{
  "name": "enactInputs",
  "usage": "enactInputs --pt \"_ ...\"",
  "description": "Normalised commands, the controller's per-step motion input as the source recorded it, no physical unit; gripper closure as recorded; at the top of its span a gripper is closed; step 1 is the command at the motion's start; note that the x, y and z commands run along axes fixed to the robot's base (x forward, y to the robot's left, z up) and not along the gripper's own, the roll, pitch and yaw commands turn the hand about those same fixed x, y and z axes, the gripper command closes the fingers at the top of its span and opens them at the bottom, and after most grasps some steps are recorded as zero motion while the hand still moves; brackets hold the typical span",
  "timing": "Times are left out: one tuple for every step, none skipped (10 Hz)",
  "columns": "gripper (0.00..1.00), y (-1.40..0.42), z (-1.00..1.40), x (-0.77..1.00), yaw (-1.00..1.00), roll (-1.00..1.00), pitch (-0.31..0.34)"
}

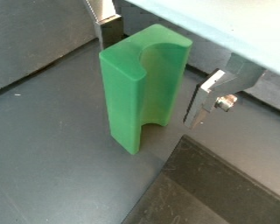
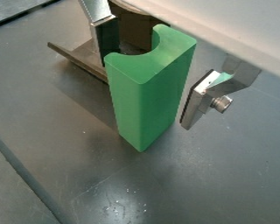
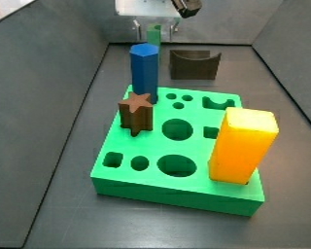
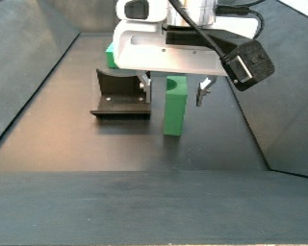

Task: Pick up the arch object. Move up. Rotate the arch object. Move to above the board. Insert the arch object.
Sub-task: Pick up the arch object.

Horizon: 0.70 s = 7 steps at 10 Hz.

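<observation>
My tool hangs low over the floor at the far end of the bin from the board, its silver fingers spread to either side of the arch object and not yet closed on it; in both wrist views I see a clear gap between one pad and the block's flank. The piece between my fingers is a tall bright green block, standing upright on the floor just in front of the fixture, with the half-round groove running down its full length. I judge it rigid, light and fairly slick, probably plastic, so it should take a firm squeeze without giving but could slip or pivot if I pinch it near a corner. I would close on the two flat side faces, beside the groove, leaving the lower part free for the hole. The wrist views give me the groove and the pad gaps but no board. A side view shows the board and its arch-shaped slot, yet there the blue peg hides the lower part of the block; another side view shows the block full height under my tool.
</observation>
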Motion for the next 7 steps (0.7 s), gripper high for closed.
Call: enactInputs --pt "0.0 0.0 0.0 0.0 0.0 0.0 0.0" --pt "1.0 0.0 0.0 0.0 0.0 0.0 0.0" --pt "1.0 0.0 0.0 0.0 0.0 0.0 0.0" --pt "1.0 0.0 0.0 0.0 0.0 0.0 0.0" --pt "1.0 0.0 0.0 0.0 0.0 0.0 0.0" --pt "1.0 0.0 0.0 0.0 0.0 0.0 0.0" --pt "1.0 0.0 0.0 0.0 0.0 0.0 0.0"
